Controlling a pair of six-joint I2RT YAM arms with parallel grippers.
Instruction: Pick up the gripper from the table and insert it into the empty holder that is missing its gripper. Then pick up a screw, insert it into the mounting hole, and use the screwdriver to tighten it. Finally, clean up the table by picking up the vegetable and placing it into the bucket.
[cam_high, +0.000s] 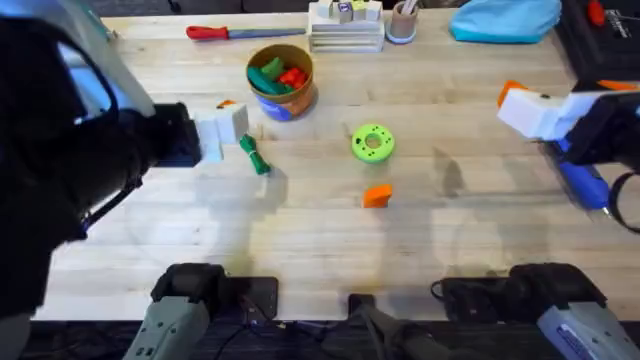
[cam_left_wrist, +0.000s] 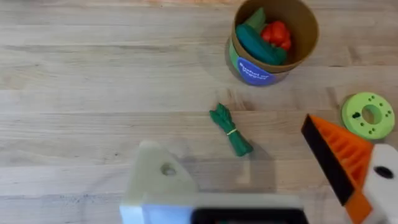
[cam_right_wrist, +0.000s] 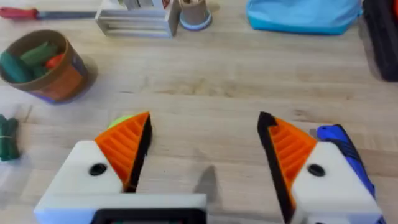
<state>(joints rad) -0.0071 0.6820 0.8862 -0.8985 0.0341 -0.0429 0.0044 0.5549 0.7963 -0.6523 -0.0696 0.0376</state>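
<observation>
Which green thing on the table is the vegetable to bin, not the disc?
The dark green vegetable, slim and stalk-shaped, lying on the table beside the left gripper. The green disc is round, bright, with holes.

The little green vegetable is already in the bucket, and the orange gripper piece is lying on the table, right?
Not quite. The vegetable lies on the table, beside the bucket, as the overhead view shows. The orange gripper piece is indeed on the table.
</observation>
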